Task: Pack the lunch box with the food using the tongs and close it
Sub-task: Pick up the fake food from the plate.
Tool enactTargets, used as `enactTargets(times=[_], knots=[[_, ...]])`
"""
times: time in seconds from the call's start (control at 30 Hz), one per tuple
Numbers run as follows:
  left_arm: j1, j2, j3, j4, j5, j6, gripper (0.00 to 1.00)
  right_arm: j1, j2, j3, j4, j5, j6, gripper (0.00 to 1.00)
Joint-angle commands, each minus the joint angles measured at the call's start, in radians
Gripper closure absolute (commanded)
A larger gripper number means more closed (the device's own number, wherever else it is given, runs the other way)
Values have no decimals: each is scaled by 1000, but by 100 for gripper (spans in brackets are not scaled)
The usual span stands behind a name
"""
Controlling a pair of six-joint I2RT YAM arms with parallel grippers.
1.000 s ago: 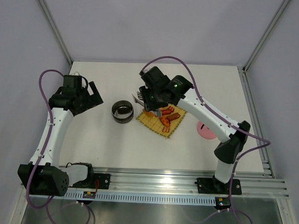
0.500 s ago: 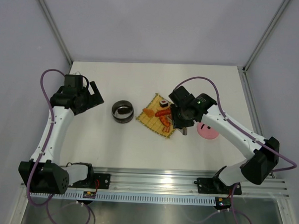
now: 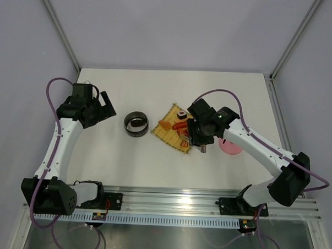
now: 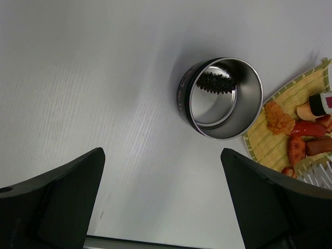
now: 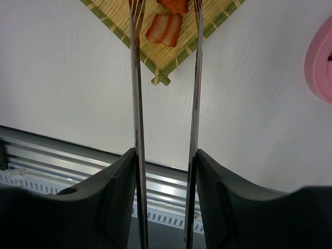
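Observation:
The lunch box (image 3: 135,124) is a round metal tin standing open left of the mat, with a dark piece (image 4: 215,82) of food inside the lunch box (image 4: 224,98). On the bamboo mat (image 3: 168,138) lie sausages (image 3: 181,125), an orange chunk (image 3: 164,124) and a sushi roll (image 3: 181,113). My right gripper (image 3: 197,138) hovers at the mat's near right edge, shut on the tongs (image 5: 136,104). The tongs' two arms stand apart, their tips on either side of a red-orange piece (image 5: 165,28). My left gripper (image 4: 162,153) is open and holds nothing, left of the tin.
The pink lid (image 3: 230,145) lies flat on the table right of the mat, partly under my right arm. The metal rail (image 3: 173,202) runs along the near table edge. Grey walls enclose the table at the back and on both sides.
My right arm has swung from the mat's far left side, near the tin, to its near right edge. The tongs' arms have spread a little. The left arm has stayed still.

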Motion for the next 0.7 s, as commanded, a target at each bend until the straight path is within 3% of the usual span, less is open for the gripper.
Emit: enactTargets(times=[0.0, 0.4, 0.67], knots=[[5, 0, -1, 33, 32, -3, 1, 0, 23, 24, 45, -18, -16, 45], [5, 6, -5, 34, 27, -5, 1, 0, 97, 21, 73, -32, -53, 44], [5, 14, -4, 39, 29, -7, 1, 2, 125, 65, 55, -56, -82, 48]])
